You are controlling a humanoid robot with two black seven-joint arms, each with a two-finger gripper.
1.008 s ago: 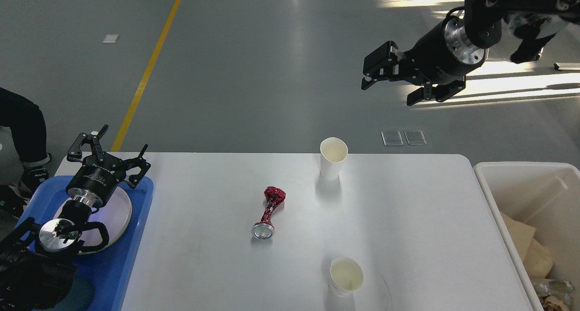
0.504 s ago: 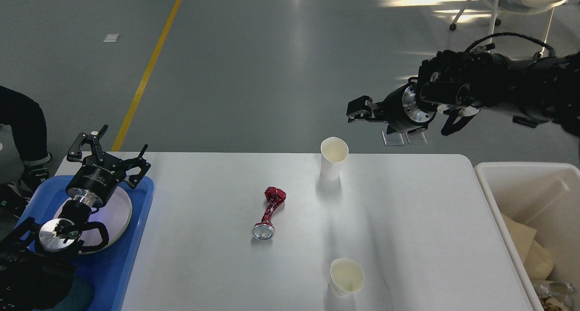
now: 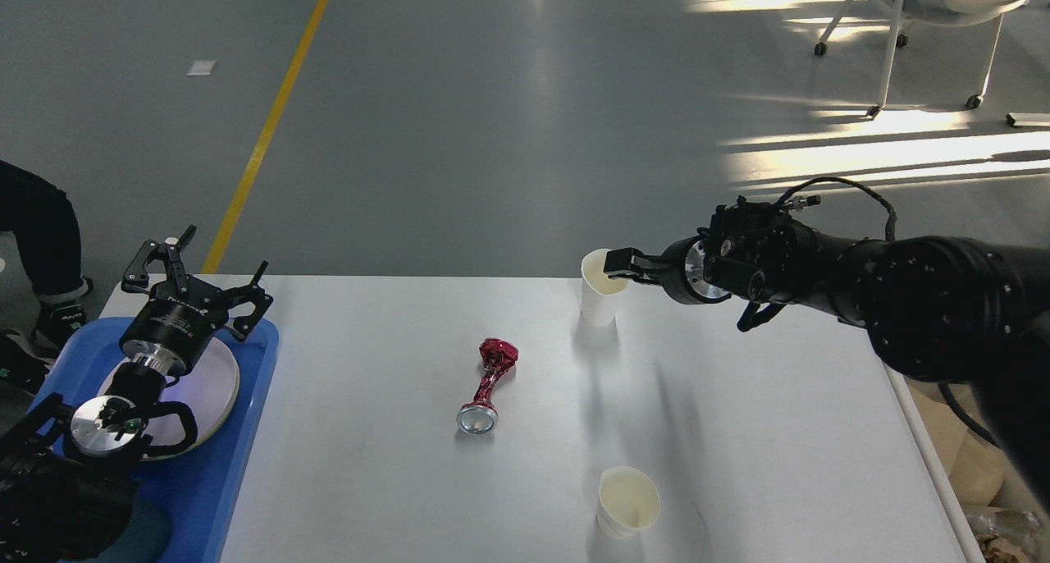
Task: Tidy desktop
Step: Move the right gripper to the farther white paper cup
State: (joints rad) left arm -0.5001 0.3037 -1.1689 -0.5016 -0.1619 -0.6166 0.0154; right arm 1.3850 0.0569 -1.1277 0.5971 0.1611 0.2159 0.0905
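Presently I am reading the head view. My right gripper (image 3: pixel 617 261) is reaching in from the right, its tip sitting at the rim of the far paper cup (image 3: pixel 601 297); it is seen side-on and dark, so I cannot tell whether the jaws are released or clenched, nor whether they are touching the cup. That cup is standing upright near the far edge of the desktop (image 3: pixel 738 432), which is spreading wide and white below and toward me from those jaws.

My left gripper (image 3: pixel 197 272) is hovering over the blue tray (image 3: pixel 238 456) at the left side, jaws released and splayed, grasping nothing. A round grey plate (image 3: pixel 215 382) is lying in the tray just under and behind it.

Well to the left of the right jaws and nearer me, a crushed red can (image 3: pixel 488 385) is lying on its side. A second paper cup (image 3: pixel 627 501) is standing nearer still, almost straight toward me from the right jaws. At the right edge a white bin (image 3: pixel 976 464) with brown paper is showing, mostly hidden behind my right arm.
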